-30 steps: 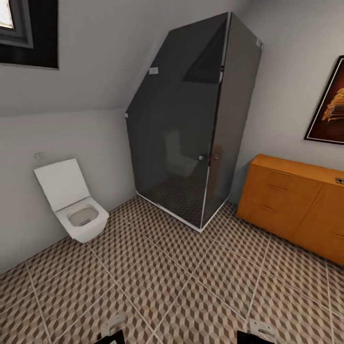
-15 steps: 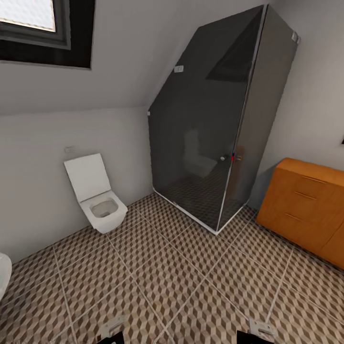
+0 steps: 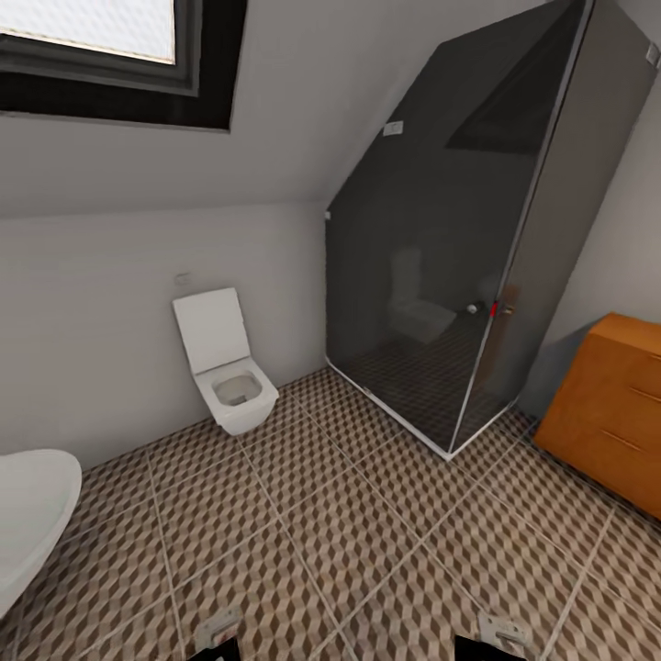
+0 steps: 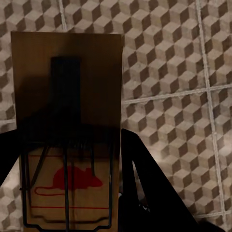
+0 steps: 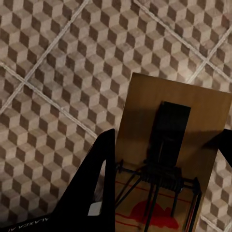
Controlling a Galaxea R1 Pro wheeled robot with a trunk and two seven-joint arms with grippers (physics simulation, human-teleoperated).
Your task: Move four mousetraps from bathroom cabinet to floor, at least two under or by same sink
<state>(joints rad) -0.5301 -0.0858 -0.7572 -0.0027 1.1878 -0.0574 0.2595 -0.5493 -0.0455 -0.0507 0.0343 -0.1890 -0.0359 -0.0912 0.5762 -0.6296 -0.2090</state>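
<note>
Bathroom floor [image 3: 349,532]: cube-patterned tiles with light grout lines, a broad open stretch in the middle of the room running from the toilet across to the cabinet.
Toilet [image 3: 228,372]: white, lid up, against the far wall, at the floor's left edge.
Sink [image 3: 28,514]: white rounded basin edge at the near left, over the tiles.
Shower [image 3: 459,257]: dark glass enclosure in the far corner; its light base frame marks where the patterned floor stops.
Cabinet [image 3: 615,413]: orange-brown, at the right edge against the wall, just beside the shower; drawer fronts closed, contents not visible.
Window [image 3: 101,46]: dark-framed, set in the sloped ceiling at upper left.
Left jaws [image 4: 67,159]: closed on a mousetrap [image 4: 67,125], one dark finger at each long side of the board; the trap is held above the tiles, red mouse print and wire spring near the fingers.
Right jaws [image 5: 164,169]: gripping a second mousetrap [image 5: 176,140] by its sides, held over the tiled floor, wire parts and a red mark at the gripped end.
Other mousetraps: cannot tell where they are.
</note>
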